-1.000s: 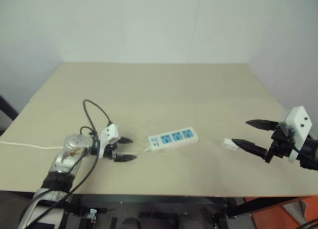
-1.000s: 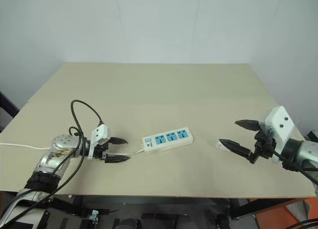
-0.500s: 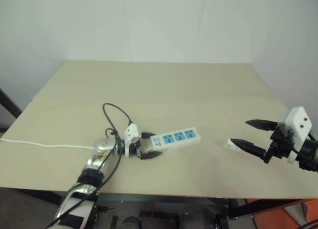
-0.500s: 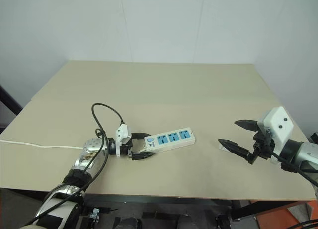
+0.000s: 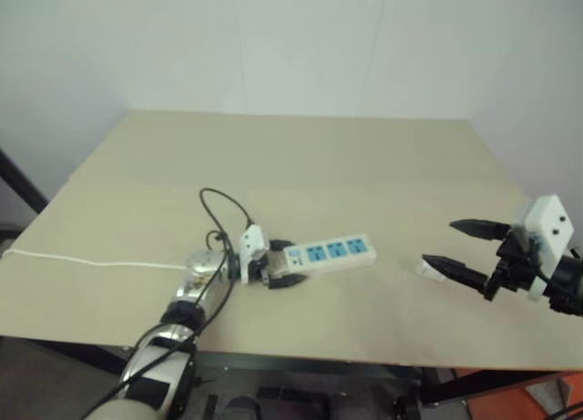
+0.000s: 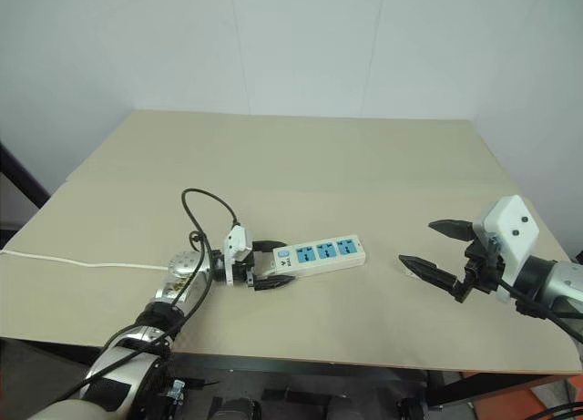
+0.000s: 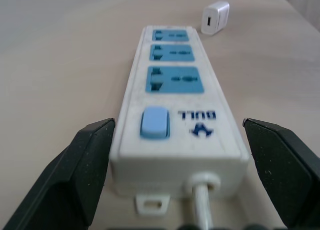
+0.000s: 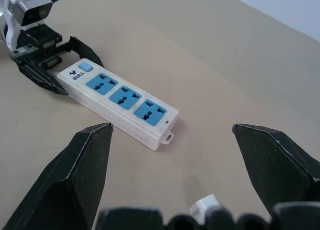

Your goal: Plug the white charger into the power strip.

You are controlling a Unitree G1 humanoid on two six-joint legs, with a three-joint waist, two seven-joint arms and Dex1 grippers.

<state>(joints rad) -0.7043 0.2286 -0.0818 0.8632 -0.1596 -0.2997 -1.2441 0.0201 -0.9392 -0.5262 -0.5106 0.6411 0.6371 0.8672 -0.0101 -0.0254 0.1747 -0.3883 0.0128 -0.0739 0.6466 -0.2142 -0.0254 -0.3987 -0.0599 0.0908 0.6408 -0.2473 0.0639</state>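
Observation:
The power strip [image 6: 319,254] lies flat on the table, a white bar with three blue sockets and a blue switch [image 7: 153,123] at its cord end. My left gripper [image 6: 273,263] is open, one black finger on each side of that switch end, with small gaps to the strip's sides. The white charger [image 7: 216,18] lies on the table beyond the strip's far end, to the right. My right gripper [image 6: 417,241] hovers open just right of the charger [image 5: 426,268], its lower finger well above it, holding nothing.
The strip's thin white cord [image 6: 82,263] runs left across the table to its left edge. The tan table [image 6: 301,165] is bare behind the strip. Its front edge runs close below both grippers. Something orange [image 5: 547,397] sits below the table at the right.
My left gripper has moved right along the table and now has its open fingers around the strip's switch end. The right gripper, strip and charger have stayed put.

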